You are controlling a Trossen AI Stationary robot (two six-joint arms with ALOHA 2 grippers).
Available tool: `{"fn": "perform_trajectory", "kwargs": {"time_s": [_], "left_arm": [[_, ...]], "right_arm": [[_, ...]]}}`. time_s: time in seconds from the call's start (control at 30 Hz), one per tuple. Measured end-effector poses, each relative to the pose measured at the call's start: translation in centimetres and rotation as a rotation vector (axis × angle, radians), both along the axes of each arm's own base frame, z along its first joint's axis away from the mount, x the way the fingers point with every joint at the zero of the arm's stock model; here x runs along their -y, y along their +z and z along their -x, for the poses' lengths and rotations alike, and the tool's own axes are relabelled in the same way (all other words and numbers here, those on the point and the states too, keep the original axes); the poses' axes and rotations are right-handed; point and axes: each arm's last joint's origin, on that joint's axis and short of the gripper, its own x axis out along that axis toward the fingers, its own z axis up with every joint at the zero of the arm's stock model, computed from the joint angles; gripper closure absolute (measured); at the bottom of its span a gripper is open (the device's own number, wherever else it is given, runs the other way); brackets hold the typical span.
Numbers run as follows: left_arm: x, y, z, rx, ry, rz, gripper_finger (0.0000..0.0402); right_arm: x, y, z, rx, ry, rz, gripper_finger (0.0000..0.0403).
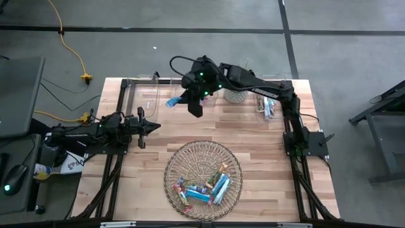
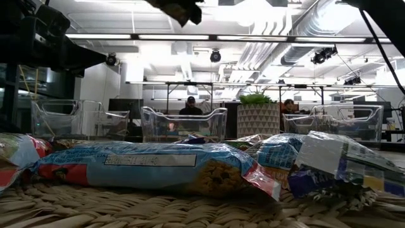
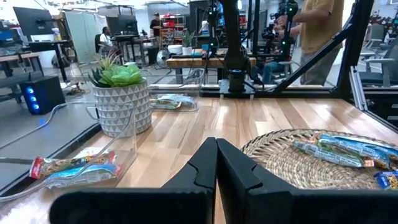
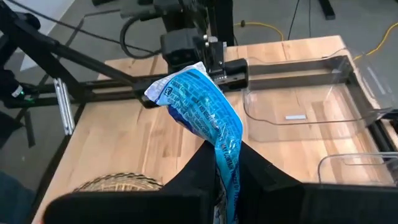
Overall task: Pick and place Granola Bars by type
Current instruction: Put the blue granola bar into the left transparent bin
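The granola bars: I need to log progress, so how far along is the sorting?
Partly done. A few bars already lie in clear bins: some in the bin near the right arm's base, two in another by the potted plant. In hand: the right gripper holds a blue and white bar above the table's far left, near an empty-looking clear bin. Left: several bars in the woven basket. The left gripper waits shut.

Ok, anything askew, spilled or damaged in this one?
Nothing stands out. The right gripper holds a blue granola bar above the table's far side, the other bars lie in the woven basket and clear bins, and the left gripper waits shut.
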Motion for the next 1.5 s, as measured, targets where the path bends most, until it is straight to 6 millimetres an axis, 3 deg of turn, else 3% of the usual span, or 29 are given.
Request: {"fn": "perform_trajectory", "kwargs": {"time_s": [0.43, 0.7, 0.9, 1.03, 1.33, 1.5], "left_arm": [[-0.1, 0.3, 0.0, 0.037, 0.032, 0.008, 0.0399], [-0.1, 2.7, 0.4, 0.343, -0.016, 0.366, 0.0399], [0.0, 3.6, 0.8, 0.451, -0.060, 0.399, 0.0394], [0.0, 4.0, 0.9, 0.494, -0.075, 0.389, 0.0357], [-0.2, 5.9, 1.6, 0.601, -0.012, 0.381, 0.0220], [-0.2, 7.9, 1.5, 0.598, 0.001, 0.340, 0.0198]], "right_arm": [[-2.4, 0.5, -0.4, 0.011, -0.061, 0.005, 0.0384], [-3.3, 0.6, -0.7, 0.032, -0.068, 0.015, 0.0383], [-3.3, 1.3, -1.1, 0.113, -0.068, 0.019, 0.0382], [-3.3, 1.8, -1.3, 0.167, -0.068, 0.025, 0.0377], [-3.6, 2.0, -2.3, 0.269, -0.057, 0.035, 0.0382], [-4.0, 1.6, -3.5, 0.333, -0.049, 0.030, 0.0379]]}}
